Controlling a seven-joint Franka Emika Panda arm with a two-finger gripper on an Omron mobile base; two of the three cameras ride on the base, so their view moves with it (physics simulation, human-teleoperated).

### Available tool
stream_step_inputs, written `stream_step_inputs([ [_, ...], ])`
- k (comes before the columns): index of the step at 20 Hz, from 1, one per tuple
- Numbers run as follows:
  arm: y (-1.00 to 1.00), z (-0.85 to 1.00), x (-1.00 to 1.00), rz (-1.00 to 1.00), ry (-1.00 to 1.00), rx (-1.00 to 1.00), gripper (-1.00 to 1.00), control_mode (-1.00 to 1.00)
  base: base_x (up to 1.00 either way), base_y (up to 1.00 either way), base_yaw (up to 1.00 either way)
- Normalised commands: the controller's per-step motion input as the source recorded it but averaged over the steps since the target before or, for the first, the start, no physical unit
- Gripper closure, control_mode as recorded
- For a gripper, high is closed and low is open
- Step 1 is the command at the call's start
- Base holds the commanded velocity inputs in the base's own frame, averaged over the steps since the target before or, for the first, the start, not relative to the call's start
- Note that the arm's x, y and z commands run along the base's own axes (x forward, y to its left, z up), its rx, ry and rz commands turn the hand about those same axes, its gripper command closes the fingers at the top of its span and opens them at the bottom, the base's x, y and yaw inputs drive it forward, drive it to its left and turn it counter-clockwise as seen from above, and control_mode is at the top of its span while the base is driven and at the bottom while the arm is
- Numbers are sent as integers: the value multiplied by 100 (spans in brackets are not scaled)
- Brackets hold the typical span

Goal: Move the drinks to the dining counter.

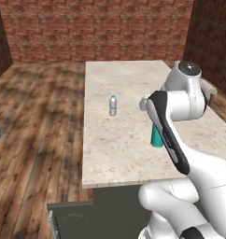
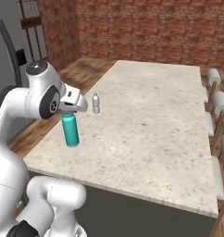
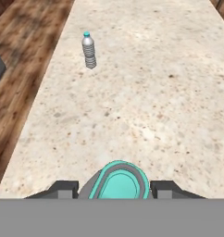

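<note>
While the base sits at one end of the dining counter, I see its long beige speckled table (image 2: 151, 120) stretching ahead toward a red brick wall (image 2: 146, 28), with wood plank floor (image 1: 35, 121) along one side and a row of pale stools (image 2: 220, 104) along the other.

The white arm reaches over the near end of the table. Its pincer (image 2: 70, 110) is clamped on the teal bottle (image 2: 71, 132), gripping it near the grey cap, one dark finger on each side of the top in the hand view. The bottle is upright, and its base is well above the stone.

Farther along the table, well apart from the teal bottle, stands the small clear water bottle (image 1: 113, 106) with a blue cap, upright and alone.

I judge the step in hand to be setting the teal bottle down. To do it well, I would keep the bottle vertical, lower it until the base rests flat, then part the fingers gently and lift straight up so the cap is not dragged sideways.

The teal bottle is a plain smooth cylinder, opaque, narrowing at the shoulder, taller than the water bottle.
</note>
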Motion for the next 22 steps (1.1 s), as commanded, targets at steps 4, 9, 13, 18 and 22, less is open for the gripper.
stream_step_inputs([
  [4, 0, -24, 2, 0, -3, 0, 100, -100, 0, 0, 0],
  [9, 0, -22, 2, 0, -3, 1, 100, -100, 0, 0, 0],
  [13, 0, -14, 0, 0, -8, 0, 100, -100, 0, 0, 0],
  [18, 0, -18, 0, 0, -5, 0, 100, -100, 0, 0, 0],
  [22, 0, -19, 1, 0, -2, 0, 100, -100, 0, 0, 0],
])
